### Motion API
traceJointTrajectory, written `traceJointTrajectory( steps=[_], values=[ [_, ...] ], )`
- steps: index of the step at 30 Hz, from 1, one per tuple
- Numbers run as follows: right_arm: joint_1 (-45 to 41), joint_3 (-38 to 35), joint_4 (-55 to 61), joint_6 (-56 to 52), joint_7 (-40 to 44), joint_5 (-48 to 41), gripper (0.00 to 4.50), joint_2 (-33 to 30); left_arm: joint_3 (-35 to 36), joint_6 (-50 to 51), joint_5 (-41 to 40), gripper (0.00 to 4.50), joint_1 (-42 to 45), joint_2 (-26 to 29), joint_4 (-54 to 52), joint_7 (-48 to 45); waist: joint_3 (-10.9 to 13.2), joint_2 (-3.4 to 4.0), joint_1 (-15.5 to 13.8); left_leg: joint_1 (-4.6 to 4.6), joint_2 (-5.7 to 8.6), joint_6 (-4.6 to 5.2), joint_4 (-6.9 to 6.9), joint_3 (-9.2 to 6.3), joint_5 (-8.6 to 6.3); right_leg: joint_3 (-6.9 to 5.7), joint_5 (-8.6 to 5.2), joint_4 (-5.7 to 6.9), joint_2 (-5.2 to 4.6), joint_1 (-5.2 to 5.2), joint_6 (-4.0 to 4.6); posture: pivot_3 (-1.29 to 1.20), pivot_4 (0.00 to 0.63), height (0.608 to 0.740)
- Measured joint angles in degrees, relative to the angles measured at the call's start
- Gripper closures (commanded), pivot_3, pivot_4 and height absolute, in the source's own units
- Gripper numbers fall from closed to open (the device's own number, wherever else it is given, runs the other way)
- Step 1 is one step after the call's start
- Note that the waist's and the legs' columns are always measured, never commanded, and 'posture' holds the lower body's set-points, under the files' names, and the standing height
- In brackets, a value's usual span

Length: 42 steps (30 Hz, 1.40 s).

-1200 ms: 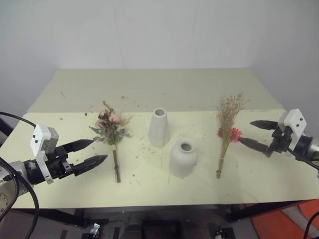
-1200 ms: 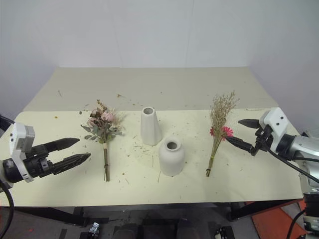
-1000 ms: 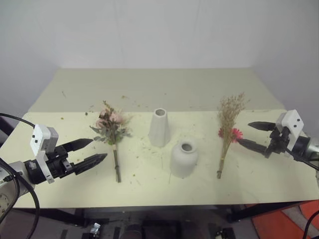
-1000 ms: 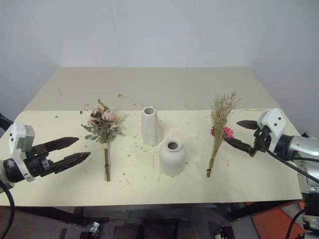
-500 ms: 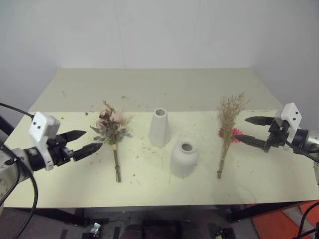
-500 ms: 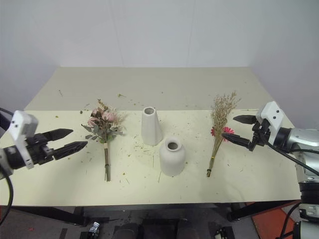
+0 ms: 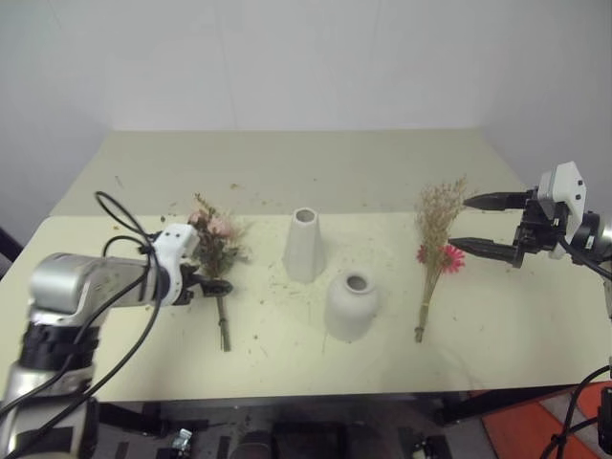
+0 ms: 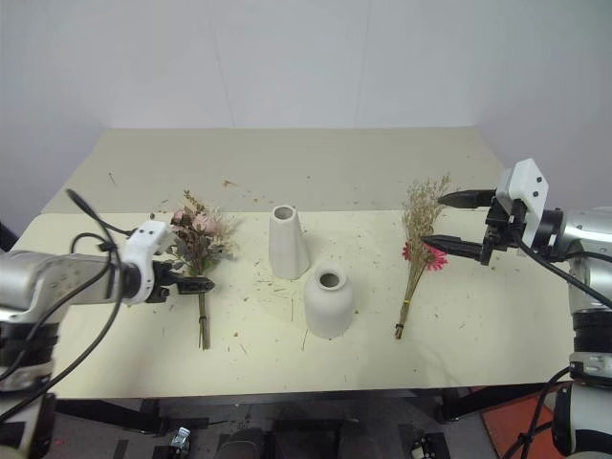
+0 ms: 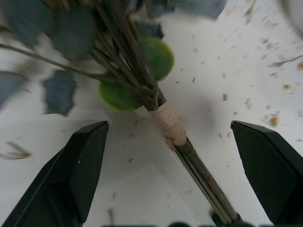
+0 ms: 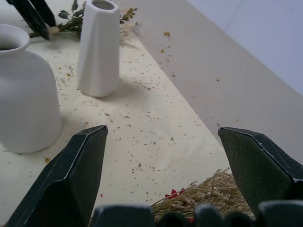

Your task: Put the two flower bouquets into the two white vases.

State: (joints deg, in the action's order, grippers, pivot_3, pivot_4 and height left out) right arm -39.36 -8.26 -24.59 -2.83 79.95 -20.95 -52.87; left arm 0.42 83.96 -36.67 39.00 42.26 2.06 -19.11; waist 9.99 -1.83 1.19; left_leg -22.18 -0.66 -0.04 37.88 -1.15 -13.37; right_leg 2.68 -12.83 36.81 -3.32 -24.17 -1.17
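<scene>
Left end effector [image 7: 212, 284]: two black fingers spread wide, pointing down at the wrapped stem of the pink rose bouquet; in the left wrist view the tan binding sits between the fingers, and nothing is gripped.
Right end effector [image 8: 438, 221]: fingers wide apart and empty, held above the tabletop, tips just beside the head of the dried grass bouquet.
Bouquet of pink roses with grey-green leaves and pale sprigs [image 7: 214, 251]: lying flat on the left part of the tabletop, blooms toward the far side, stem toward the near edge.
Bouquet of tan dried grass with red-pink daisy-like flowers [image 8: 418, 247]: lying flat on the right part, plumes toward the far side.
Tall, narrow, tapered matte white ceramic vase [image 7: 304, 245]: upright in the middle, between the bouquets, empty.
Shorter, squat, rounded matte white ceramic vase with a small neck [image 7: 351, 304]: upright, just beside the tall one and nearer the front edge, empty.
Pale yellow-green tabletop [image 7: 287, 363]: strewn with small plant crumbs.
</scene>
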Motion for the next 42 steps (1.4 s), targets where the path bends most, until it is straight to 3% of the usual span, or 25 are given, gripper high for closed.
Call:
traceJointTrajectory(
  steps=[1,4,15,20,22,27,42],
  values=[
    [-0.23,0.31,-0.45,0.17,0.15,0.06,0.11,0.03,-0.48,-0.16,0.97,0.00,0.75,-0.50,1.10,0.23,0.00,0.01,-0.01,0.02,0.03,0.00,0.00,0.00,0.00,0.01,0.00,0.03,-0.02,0.00,0.00,0.00,0.150,0.740],
    [-0.79,0.92,-1.56,1.13,1.14,0.36,0.07,0.41,-1.75,-1.72,5.00,0.83,2.99,-2.64,4.88,1.32,-0.04,0.07,-0.16,0.19,0.08,-0.06,0.00,-0.01,0.04,0.02,0.00,0.14,-0.05,0.14,0.00,0.00,0.150,0.740],
    [-0.91,0.89,-2.67,1.80,3.19,0.29,0.07,0.41,-1.29,-4.12,11.88,4.37,3.66,-3.87,8.77,1.50,-0.12,0.22,-0.02,0.81,0.08,-0.09,0.00,-0.05,0.04,0.00,-0.29,0.00,-0.06,0.82,-0.49,0.00,0.150,0.740],
    [-1.96,0.91,-4.21,1.81,4.62,0.27,0.07,0.40,0.18,-9.51,14.74,4.39,3.02,-3.59,8.74,2.26,-0.08,0.17,0.17,0.74,0.06,-0.09,0.00,-0.06,0.04,0.00,-0.24,-0.02,-0.07,0.77,-0.41,0.00,0.150,0.740],
    [-2.51,0.92,-4.54,1.97,5.10,0.28,0.07,0.41,3.01,-17.95,16.72,4.39,2.47,-4.42,8.09,3.68,-0.06,0.14,0.11,0.65,0.04,-0.09,0.00,-0.08,0.04,-0.05,-0.01,-0.06,-0.09,0.70,-0.04,0.00,0.150,0.740],
    [-3.47,0.96,-6.40,2.19,5.94,0.33,0.07,0.87,8.85,-38.04,17.13,4.39,4.16,-8.67,3.49,2.47,-0.05,0.11,-0.48,-0.04,0.15,-0.24,0.02,-0.08,0.13,-0.05,0.14,-0.13,-0.21,0.14,-0.10,0.00,0.150,0.740],
    [-4.55,0.77,-5.66,-4.19,7.25,-4.11,0.07,4.03,7.50,-47.57,9.29,4.39,20.64,-18.43,3.94,-13.79,-0.03,0.08,-0.27,-0.20,0.24,-0.27,0.04,-0.09,0.16,-0.04,0.24,-0.12,-0.20,-0.01,-0.22,0.00,0.150,0.740]
  ],
)
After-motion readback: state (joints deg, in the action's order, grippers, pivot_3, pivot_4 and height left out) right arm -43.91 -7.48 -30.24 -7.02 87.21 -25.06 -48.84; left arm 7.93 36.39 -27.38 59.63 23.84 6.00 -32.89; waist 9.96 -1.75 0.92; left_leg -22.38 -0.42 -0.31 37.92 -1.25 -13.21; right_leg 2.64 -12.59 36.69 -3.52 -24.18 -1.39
